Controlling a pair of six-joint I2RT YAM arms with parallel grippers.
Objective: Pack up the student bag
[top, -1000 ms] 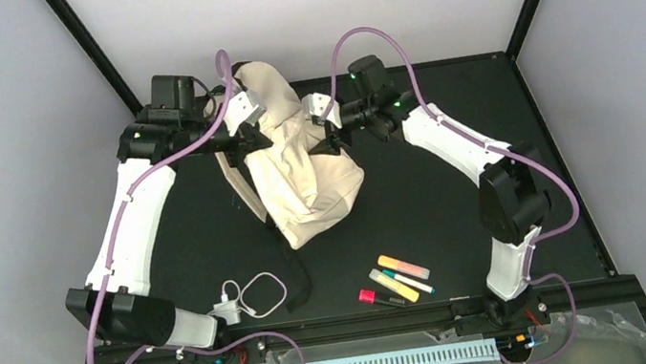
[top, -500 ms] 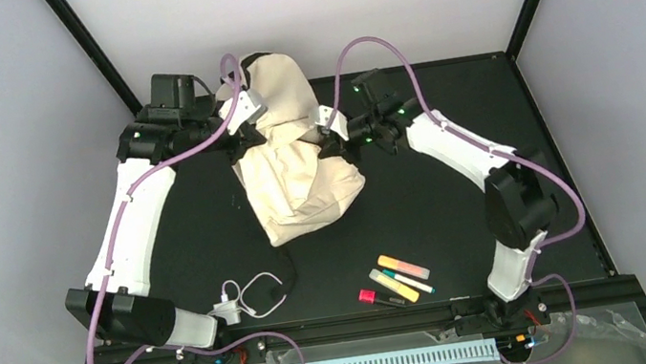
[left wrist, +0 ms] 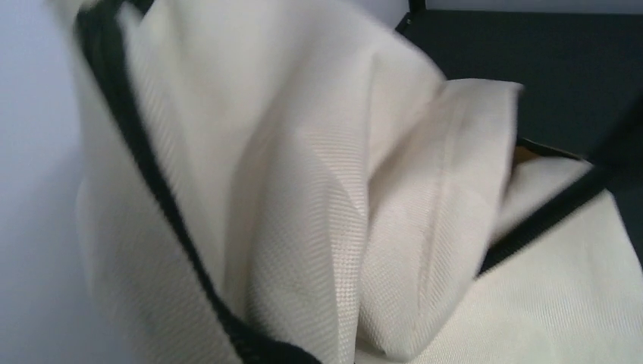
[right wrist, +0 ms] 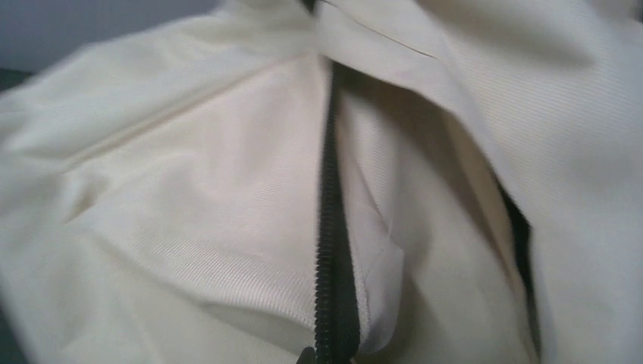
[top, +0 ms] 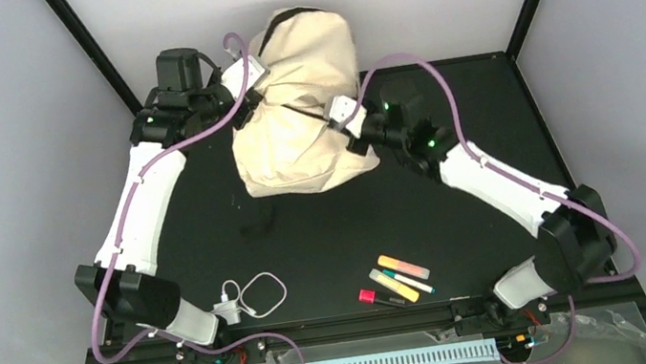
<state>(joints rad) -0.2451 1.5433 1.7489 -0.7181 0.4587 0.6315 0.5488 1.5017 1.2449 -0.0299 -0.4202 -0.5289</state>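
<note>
The student bag (top: 303, 108), cream fabric with dark zippers, hangs bunched at the back of the table, held up between my two arms. My left gripper (top: 249, 99) is shut on the bag's upper left edge. My right gripper (top: 354, 131) is shut on its right side. The left wrist view is filled with folded cream fabric (left wrist: 318, 227) and a black strap (left wrist: 129, 136); my fingers are hidden there. In the right wrist view a black zipper (right wrist: 330, 250) runs down across the bag's fabric (right wrist: 189, 205) to the bottom edge of the frame.
Near the front edge lie an orange highlighter (top: 403, 267), a yellow highlighter (top: 394, 285), a green-tipped pen (top: 409, 282) and a red marker (top: 373, 298). A white charger with a looped cable (top: 254, 296) lies front left. Grey walls and black posts close in the back.
The right gripper has shut on the bag. Both arms have lifted the bag and carried it toward the back; its black strap has left the table near the cable.
</note>
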